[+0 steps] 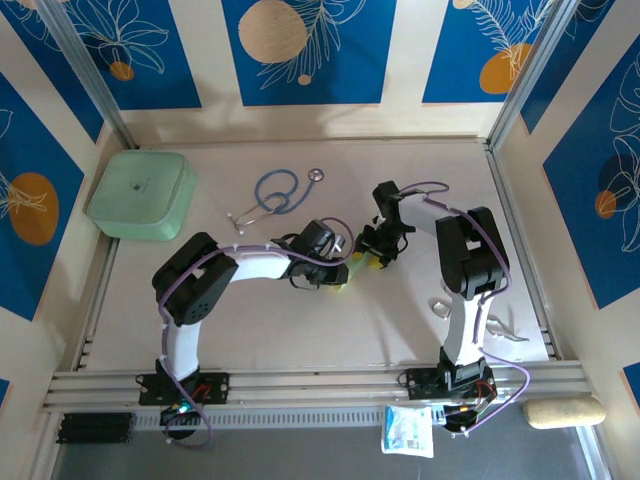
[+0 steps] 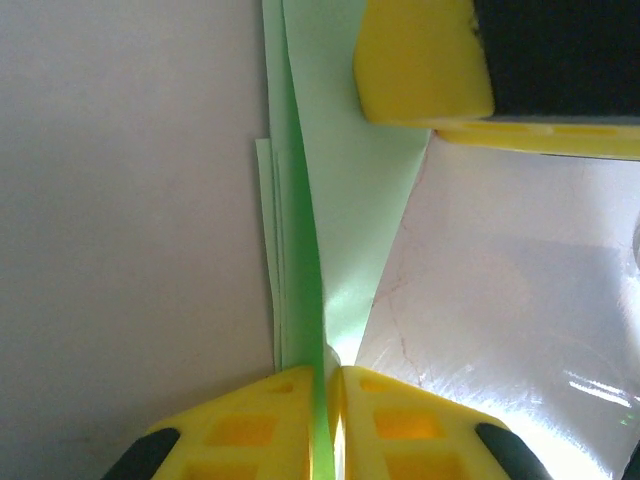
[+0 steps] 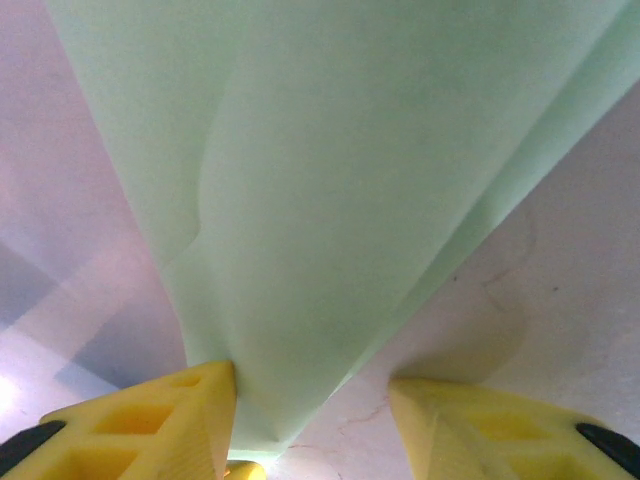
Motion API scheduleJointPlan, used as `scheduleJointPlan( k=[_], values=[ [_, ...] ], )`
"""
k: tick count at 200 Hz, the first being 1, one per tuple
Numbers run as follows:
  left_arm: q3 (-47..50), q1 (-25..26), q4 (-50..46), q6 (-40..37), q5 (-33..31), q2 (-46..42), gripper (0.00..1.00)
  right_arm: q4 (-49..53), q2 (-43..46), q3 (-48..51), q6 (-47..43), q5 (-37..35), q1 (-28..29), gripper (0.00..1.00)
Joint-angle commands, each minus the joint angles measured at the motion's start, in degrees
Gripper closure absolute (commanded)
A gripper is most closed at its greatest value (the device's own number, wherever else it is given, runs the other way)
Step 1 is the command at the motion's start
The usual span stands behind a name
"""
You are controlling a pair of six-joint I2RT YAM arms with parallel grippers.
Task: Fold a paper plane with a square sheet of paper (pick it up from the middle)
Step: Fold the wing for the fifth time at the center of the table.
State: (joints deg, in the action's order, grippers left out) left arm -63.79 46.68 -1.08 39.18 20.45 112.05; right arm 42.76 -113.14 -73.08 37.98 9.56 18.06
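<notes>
Left gripper (image 2: 328,400): clenched on the paper (image 2: 345,200), pinching a folded edge that stands upright between the yellow pads at bottom centre of the left wrist view.

Right gripper (image 3: 315,420): jaws apart, not gripping. The paper's narrow end sits in the gap, against the finger (image 3: 150,420) at lower left. Bare worktop (image 3: 560,250) shows between the paper and the other finger.

Where it is: at mid-frame in the top view, strung between the two grippers and mostly hidden under them.

Handling, as a judgement:
- Very light, thin and limp, so it will sag wherever you leave it unsupported.
- Several layers show along the left side of the fold. They can slide or fan apart if you tug.
- It creases for good, so a stray pinch will mark it.
- Take hold on the stacked fold line, where it is stiffest, not on a single loose flap.

Direction: in the left wrist view the long axis runs from bottom centre up to the top edge. In the right wrist view the paper is broad at the top and tapers down toward the jaws. You cannot tell which end is the nose.
</notes>
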Motion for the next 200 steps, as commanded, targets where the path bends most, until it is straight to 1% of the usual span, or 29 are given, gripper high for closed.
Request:
scheduleJointPlan(
  k=[1,47,85,102,143,182,200],
  values=[
    [0.7,-0.1,-0.1,1.0,-0.8,0.8,0.86,-4.2,-7.5,3.2,0.2,-5.7,1.6,0.50],
    [0.8,-0.8,0.6,2.6,0.5,0.1,0.86,-3.5,-9.1,2.8,0.9,-6.8,1.6,0.51],
    [0.8,-1.1,0.8,3.1,1.0,-1.2,0.80,-3.3,-9.8,2.7,1.3,-7.8,1.5,0.52],
    [0.5,-1.1,0.2,2.7,0.6,-2.1,0.77,-3.1,-10.3,2.6,1.4,-8.0,1.5,0.54],
    [0.6,-1.1,-1.6,1.7,-0.8,-3.6,0.69,-2.9,-11.4,2.5,2.1,-8.3,1.5,0.53],
    [0.7,-0.8,-2.7,0.9,-0.6,-2.7,0.67,-2.7,-11.9,2.5,2.6,-8.5,1.4,0.53],
    [0.0,-0.6,-5.2,-0.1,-1.1,-2.2,0.66,-2.6,-12.1,2.6,2.7,-8.5,1.4,0.53]
  ],
)
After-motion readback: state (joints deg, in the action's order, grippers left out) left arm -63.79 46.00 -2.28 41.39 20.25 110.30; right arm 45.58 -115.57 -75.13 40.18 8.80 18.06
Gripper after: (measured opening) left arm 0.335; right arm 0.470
